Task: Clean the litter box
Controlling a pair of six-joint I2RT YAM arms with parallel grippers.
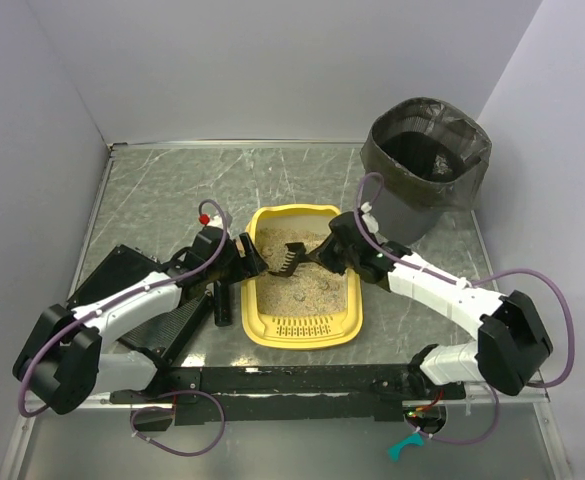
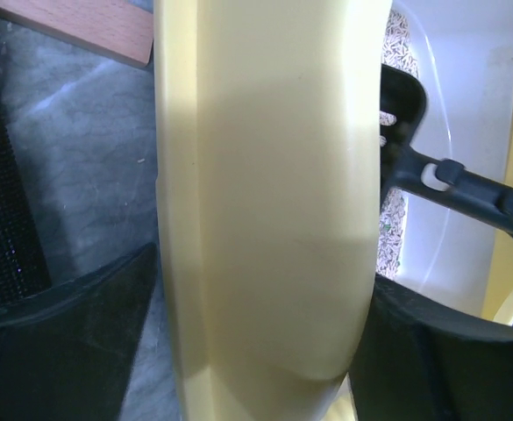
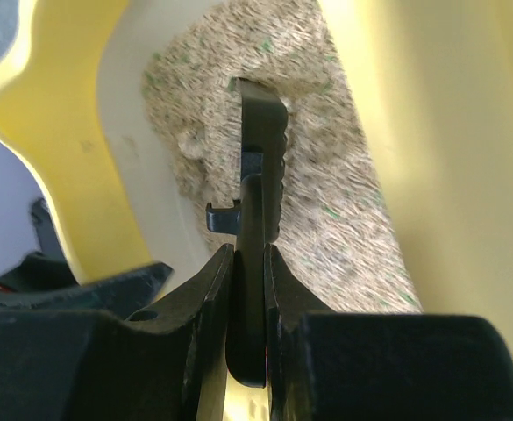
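The yellow litter box (image 1: 294,212) lies at the table's middle, its slotted grille (image 1: 302,326) toward me and beige litter (image 1: 312,290) inside. My left gripper (image 1: 244,255) is open around its left rim (image 2: 265,175), one finger (image 2: 63,324) outside the box and the other inside. My right gripper (image 1: 324,255) is shut on the handle of a black slotted scoop (image 1: 286,260). The scoop's blade (image 3: 260,158) stands edge-on in the litter (image 3: 326,175), and the fingers (image 3: 208,298) clamp the handle. The scoop also shows in the left wrist view (image 2: 405,96).
A dark grey round bin (image 1: 427,165) with a bag liner stands at the back right. A black brush (image 1: 222,300) and a black pan (image 1: 122,275) lie left of the box. A wooden block (image 2: 72,22) lies near the brush (image 2: 2,219). White walls enclose the table.
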